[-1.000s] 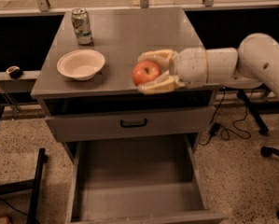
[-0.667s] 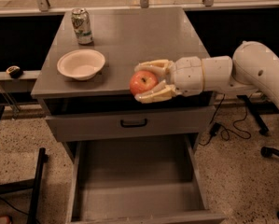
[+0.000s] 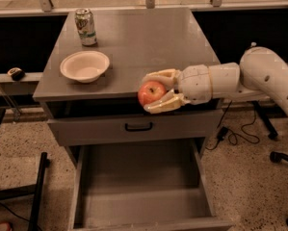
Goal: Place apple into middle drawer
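Apple [image 3: 152, 92] is in the gripper [image 3: 148, 93], held at the cabinet's [image 3: 148, 42] front edge, about level with its top and a bit to the arm's side of centre. The jaws are clamped on it, one finger [image 3: 160, 75] on its far side and the other on its near side, so the fruit is pinched across its width and, as you'd judge it, carried clear of the cabinet top rather than resting on it; contact with the edge can't be ruled out from this angle. The arm [image 3: 259, 76] reaches in sideways from beside the cabinet, which looks meant to bring the apple out past the front edge for a drop. The middle drawer [image 3: 138, 191] is pulled out of the cabinet's front, below the shut drawer front [image 3: 110, 131] with the black handle, floor bare, so the target is ready. The apple is not yet over that floor, more above the shut front, so you'd want it further out from the cabinet and lower before letting go, else it may hit the front or bounce. Apple looks round, red with a yellow-orange patch on the upper side, glossy; stem not made out. White bowl [image 3: 85, 65] and soda can [image 3: 85, 27] sit on the cabinet top, on the side away from the arm, well apart from the apple.
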You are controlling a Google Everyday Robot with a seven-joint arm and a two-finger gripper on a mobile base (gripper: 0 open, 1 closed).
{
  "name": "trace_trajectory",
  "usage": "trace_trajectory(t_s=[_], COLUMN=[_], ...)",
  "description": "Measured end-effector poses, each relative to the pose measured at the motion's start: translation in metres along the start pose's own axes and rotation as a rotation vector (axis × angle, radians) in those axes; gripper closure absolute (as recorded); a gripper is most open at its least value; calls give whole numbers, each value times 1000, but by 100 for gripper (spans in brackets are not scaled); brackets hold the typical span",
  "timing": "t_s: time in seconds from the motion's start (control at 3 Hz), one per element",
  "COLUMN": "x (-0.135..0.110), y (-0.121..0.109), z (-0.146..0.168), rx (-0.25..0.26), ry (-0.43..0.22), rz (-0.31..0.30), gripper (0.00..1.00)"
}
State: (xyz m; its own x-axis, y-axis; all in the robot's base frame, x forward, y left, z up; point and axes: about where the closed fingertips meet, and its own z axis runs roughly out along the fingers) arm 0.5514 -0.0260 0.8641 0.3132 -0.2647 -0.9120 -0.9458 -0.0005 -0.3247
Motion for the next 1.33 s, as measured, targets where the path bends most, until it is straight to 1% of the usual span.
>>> trace_trajectory(t_s=[0.33,0.67,1.0,1.33], x=[32,51,50,90], y=[46,92,93,98], z=[-29,-69,-68,-63], rx=[-43,-108,-116,-76], ry=[101,279,283,244], rz=[86,140,134,164], gripper=[100,100,100,100])
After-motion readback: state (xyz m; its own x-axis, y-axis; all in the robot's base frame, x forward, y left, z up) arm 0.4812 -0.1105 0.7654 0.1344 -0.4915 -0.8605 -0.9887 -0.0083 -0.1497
